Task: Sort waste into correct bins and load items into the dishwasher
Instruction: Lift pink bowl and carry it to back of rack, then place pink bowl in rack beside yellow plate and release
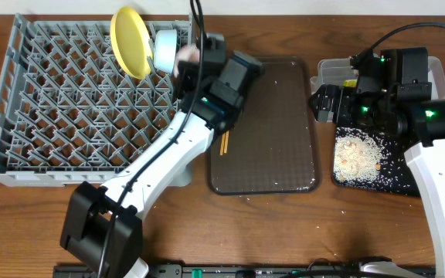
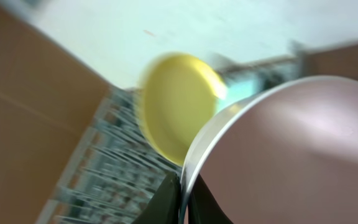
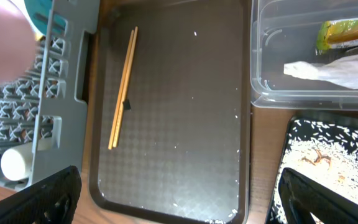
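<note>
Lying near the left edge of the brown tray [image 3: 179,124], the chopsticks [image 3: 123,87] are just beside the rack [image 1: 68,100], where a small cup [image 3: 14,163] rests on its side. To the right, the black tray [image 3: 289,134] holds scattered rice [image 1: 354,154], and past it the clear tub [image 3: 257,68] holds the wrapper [image 3: 347,32] and crumpled paper [image 3: 328,68], with the right claw [image 3: 179,199] spread wide above. Farther back, the left claw [image 2: 184,196] pinches the pink bowl [image 2: 291,149] by its rim over the rack's far right corner, beside the light blue bowl [image 1: 164,48] and the upright yellow plate [image 1: 130,42].
</note>
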You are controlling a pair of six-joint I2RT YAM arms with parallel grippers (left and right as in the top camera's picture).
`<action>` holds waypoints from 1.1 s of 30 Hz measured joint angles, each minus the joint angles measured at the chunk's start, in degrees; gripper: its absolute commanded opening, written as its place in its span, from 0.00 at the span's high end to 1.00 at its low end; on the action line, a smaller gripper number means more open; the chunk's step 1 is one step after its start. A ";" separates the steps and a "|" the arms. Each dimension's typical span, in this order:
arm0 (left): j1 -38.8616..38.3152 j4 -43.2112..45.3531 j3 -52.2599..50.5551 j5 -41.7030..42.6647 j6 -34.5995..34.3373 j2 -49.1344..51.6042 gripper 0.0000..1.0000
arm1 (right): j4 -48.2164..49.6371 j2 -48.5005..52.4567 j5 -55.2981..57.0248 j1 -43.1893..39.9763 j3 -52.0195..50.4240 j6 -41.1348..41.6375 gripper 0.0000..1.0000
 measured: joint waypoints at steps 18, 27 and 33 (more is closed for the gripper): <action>13.25 5.03 0.00 -9.73 8.48 0.94 0.92 | 0.00 0.00 0.00 0.00 0.00 0.00 0.01; 13.05 3.85 -0.98 -14.75 7.30 5.44 0.93 | 0.00 0.00 0.00 0.00 0.00 0.00 0.01; 12.15 3.52 -5.33 -15.93 5.05 5.60 0.93 | 0.00 0.00 0.00 0.00 0.00 0.00 0.01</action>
